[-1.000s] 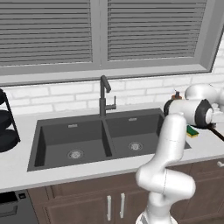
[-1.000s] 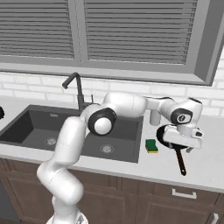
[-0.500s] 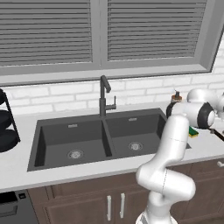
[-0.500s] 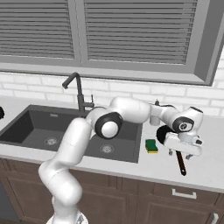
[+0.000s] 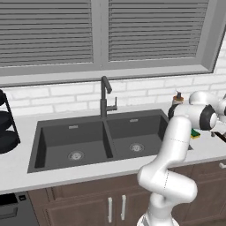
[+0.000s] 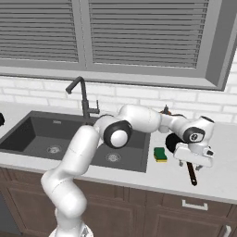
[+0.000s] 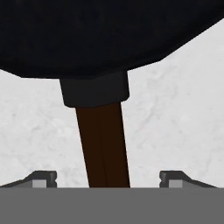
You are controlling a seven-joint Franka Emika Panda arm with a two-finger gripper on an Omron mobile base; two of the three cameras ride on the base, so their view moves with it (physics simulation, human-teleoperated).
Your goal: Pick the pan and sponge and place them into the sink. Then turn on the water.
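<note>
— Where's everything, biggest first?

— The dark grey rectangular double-basin sink (image 5: 57,145) sits in the white counter (image 6: 217,178). Right of it on the counter lies the round black shallow frying pan (image 6: 172,141), its thin dark straight handle (image 7: 104,148) pointing toward the counter's front edge. The small green-topped yellow sponge (image 6: 160,154) lies between pan and sink.

— And the two-finger gripper (image 7: 105,178)?

— Spread wide, low over the handle, one fingertip (image 7: 41,177) on each side, gripping nothing.
</note>
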